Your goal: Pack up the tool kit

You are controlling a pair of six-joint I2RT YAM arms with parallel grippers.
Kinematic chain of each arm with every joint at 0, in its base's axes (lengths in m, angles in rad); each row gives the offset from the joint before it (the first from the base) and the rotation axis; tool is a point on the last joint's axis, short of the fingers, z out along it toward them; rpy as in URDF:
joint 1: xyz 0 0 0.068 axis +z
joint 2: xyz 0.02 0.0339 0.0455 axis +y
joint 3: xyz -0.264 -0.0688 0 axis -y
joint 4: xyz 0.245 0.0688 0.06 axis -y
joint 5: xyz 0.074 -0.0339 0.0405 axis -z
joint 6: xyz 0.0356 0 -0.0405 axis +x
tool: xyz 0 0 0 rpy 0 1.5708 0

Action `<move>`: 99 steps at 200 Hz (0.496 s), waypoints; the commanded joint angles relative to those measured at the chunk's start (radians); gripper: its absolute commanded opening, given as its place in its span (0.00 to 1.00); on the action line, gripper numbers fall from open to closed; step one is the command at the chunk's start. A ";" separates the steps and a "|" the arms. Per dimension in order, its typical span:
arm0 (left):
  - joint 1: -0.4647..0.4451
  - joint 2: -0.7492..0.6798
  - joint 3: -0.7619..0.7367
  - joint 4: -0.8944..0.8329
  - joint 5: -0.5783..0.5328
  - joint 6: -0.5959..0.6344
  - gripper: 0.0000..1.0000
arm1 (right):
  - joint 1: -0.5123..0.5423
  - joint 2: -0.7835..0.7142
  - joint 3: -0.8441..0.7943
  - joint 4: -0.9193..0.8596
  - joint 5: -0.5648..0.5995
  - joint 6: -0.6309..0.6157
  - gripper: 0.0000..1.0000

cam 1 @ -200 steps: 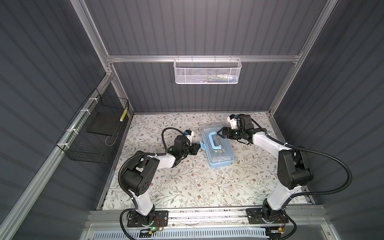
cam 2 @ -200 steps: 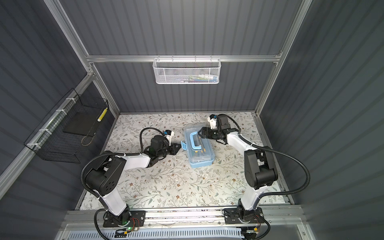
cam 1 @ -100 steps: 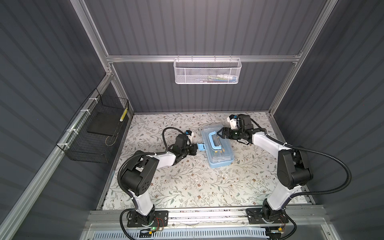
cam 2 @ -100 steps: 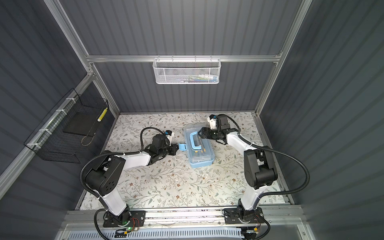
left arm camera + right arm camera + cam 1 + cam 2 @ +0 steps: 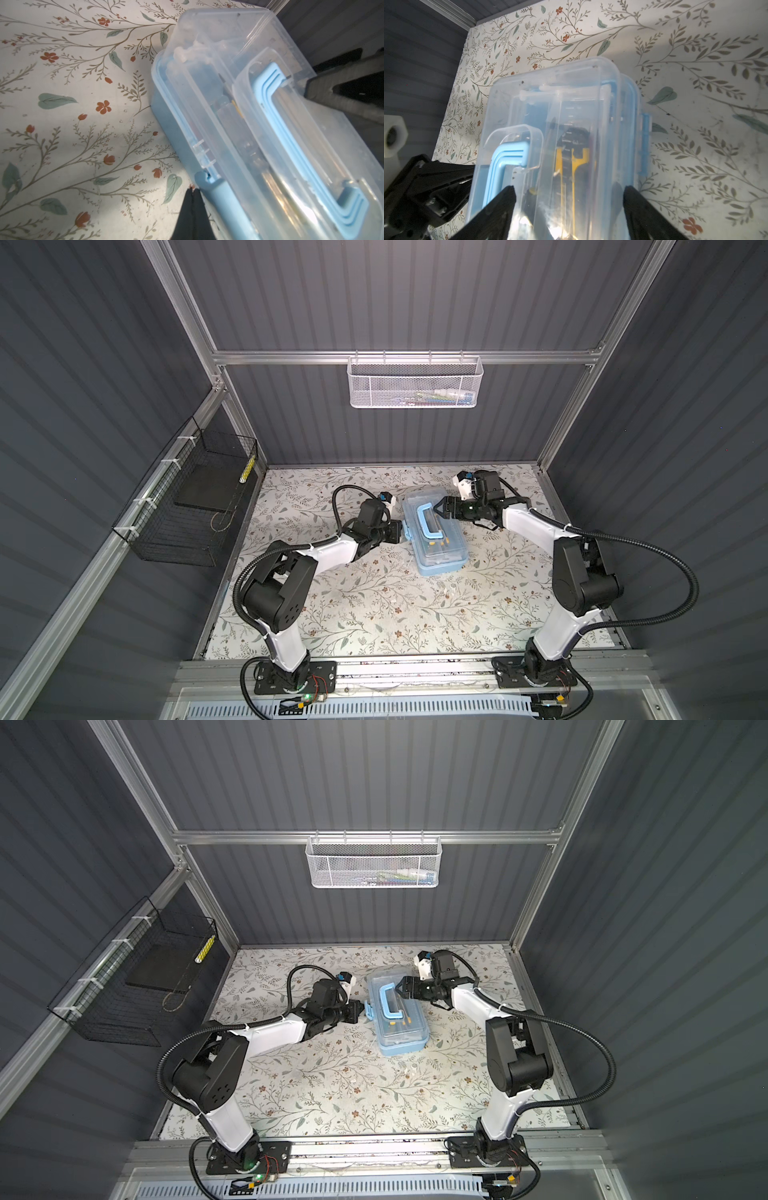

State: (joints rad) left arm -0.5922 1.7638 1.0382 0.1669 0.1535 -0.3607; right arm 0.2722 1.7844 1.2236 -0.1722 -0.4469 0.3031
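The tool kit is a light-blue box with its clear lid down, lying on the floral mat; yellow and black tools show through the lid. Its pale-blue handle lies flat on top. My left gripper is shut and empty, its tips right at the blue latch on the box's left side. My right gripper is open over the far end of the lid beside the handle, with one finger against the lid.
A white mesh basket with small items hangs on the back wall. A black wire basket hangs on the left wall. The floral mat runs to the front rail, with walls close on three sides.
My left gripper has closed fully and barely moved, still beside the box's latch. The right arm and the box have stayed put.
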 commanded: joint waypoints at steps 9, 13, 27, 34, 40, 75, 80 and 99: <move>-0.028 0.029 0.099 -0.171 -0.082 0.044 0.00 | 0.045 0.032 -0.006 -0.085 -0.067 -0.007 0.83; -0.031 0.031 0.108 -0.187 -0.093 0.048 0.00 | 0.047 0.032 -0.007 -0.086 -0.067 -0.008 0.83; -0.032 0.031 0.125 -0.227 -0.112 0.055 0.00 | 0.048 0.033 -0.006 -0.085 -0.065 -0.009 0.83; -0.032 0.026 0.121 -0.233 -0.123 0.053 0.00 | 0.048 0.032 -0.006 -0.085 -0.065 -0.009 0.83; -0.032 0.019 0.113 -0.231 -0.127 0.051 0.00 | 0.049 0.033 -0.006 -0.085 -0.065 -0.010 0.83; -0.031 -0.010 0.019 -0.057 0.011 0.002 0.08 | 0.049 0.036 -0.007 -0.084 -0.068 -0.010 0.83; -0.031 -0.010 0.006 -0.027 0.030 -0.016 0.09 | 0.050 0.036 -0.007 -0.083 -0.068 -0.010 0.83; -0.029 0.002 -0.044 0.079 0.090 -0.083 0.17 | 0.050 0.034 -0.010 -0.082 -0.069 -0.010 0.83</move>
State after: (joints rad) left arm -0.6075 1.7710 1.0531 0.1085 0.1020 -0.3634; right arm 0.3035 1.7885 1.2251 -0.1761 -0.4763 0.3019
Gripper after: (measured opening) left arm 0.120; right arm 0.826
